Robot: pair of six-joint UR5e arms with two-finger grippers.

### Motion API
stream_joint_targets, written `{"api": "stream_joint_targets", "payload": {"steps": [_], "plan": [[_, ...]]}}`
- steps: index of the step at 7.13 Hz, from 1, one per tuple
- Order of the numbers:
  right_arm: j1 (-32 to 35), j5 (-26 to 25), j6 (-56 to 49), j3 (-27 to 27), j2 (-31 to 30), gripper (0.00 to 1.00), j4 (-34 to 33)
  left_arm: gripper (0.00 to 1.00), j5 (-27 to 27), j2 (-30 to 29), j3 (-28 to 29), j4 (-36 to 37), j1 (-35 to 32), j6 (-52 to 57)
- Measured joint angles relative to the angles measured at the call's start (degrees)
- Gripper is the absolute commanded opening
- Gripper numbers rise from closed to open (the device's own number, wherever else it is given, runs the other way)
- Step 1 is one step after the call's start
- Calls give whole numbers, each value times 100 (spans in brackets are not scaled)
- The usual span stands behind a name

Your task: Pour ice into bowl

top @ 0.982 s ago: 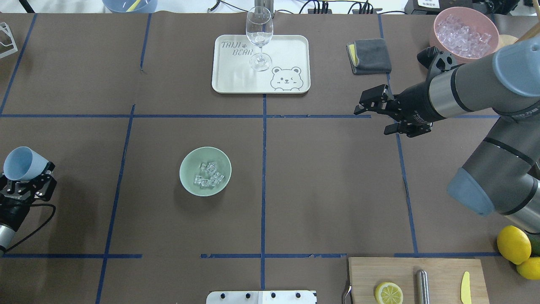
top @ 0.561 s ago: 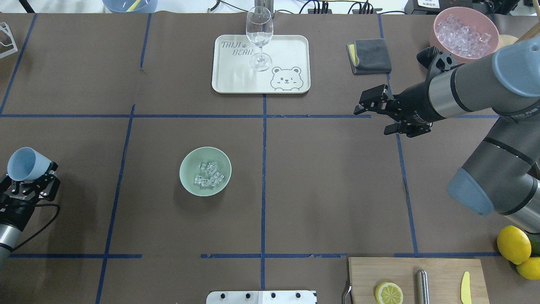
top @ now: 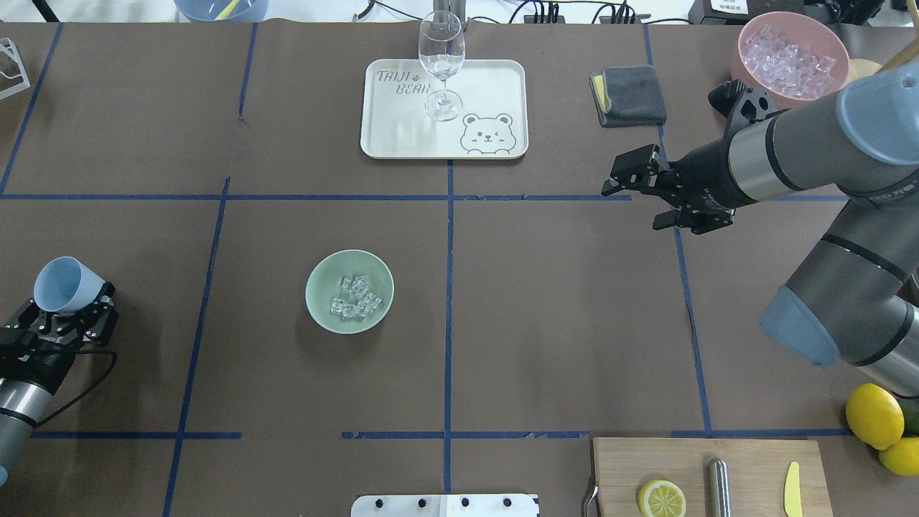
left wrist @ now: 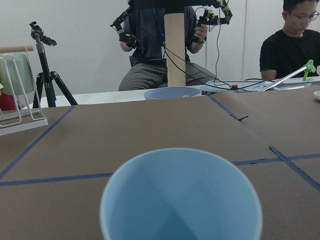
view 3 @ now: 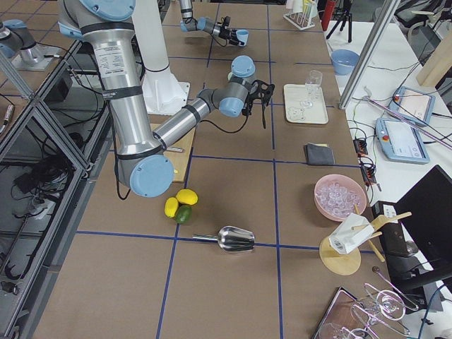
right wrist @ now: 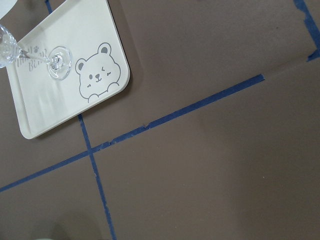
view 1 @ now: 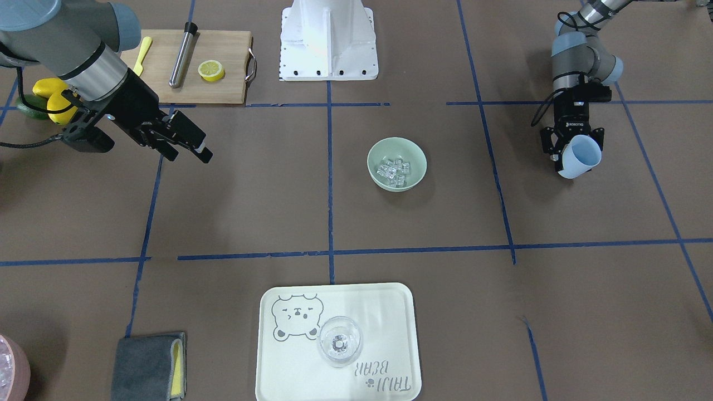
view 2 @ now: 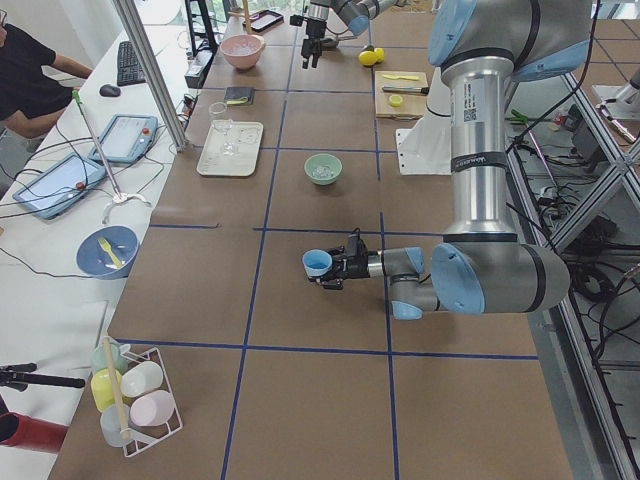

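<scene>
Holding blue cup (top: 66,284): left gripper (top: 70,310), jaws clamped on it, near left edge of worktop (cup about upright, mouth up). Ice (top: 355,296) heaped inside bowl (top: 316,305), bowl just left of worktop centre, well apart from cup. Right gripper (top: 623,179) raised toward far right corner, jaws apart.

Brown desk (top: 560,309), gridded with blue tape (top: 449,287).
Resting on it: mint-green bowl (top: 319,294), bear-printed tray (top: 495,86), grey cloth (top: 632,95), pink bowl (top: 741,72), cutting board (top: 617,474), lemons (top: 872,415), perhaps a lime (view 3: 183,214).
</scene>
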Motion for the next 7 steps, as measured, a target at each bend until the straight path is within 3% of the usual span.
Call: {"api": "stream_joint_targets", "payload": {"steps": [2, 4, 5, 6, 7], "plan": [[-6, 0, 5, -3, 3, 100, 0, 5, -63, -19, 41, 4, -19, 1], [-9, 0, 6, -2, 4, 100, 0, 22, -129, -22, 58, 9, -31, 1], [-9, 0, 6, 0, 4, 100, 0, 47, -147, -22, 61, 10, -34, 1], [-9, -2, 12, 5, 4, 100, 0, 87, -165, -22, 61, 9, -35, 3], [-9, -6, 24, 8, 4, 100, 0, 100, -216, -20, 53, 7, -39, 34]]}}
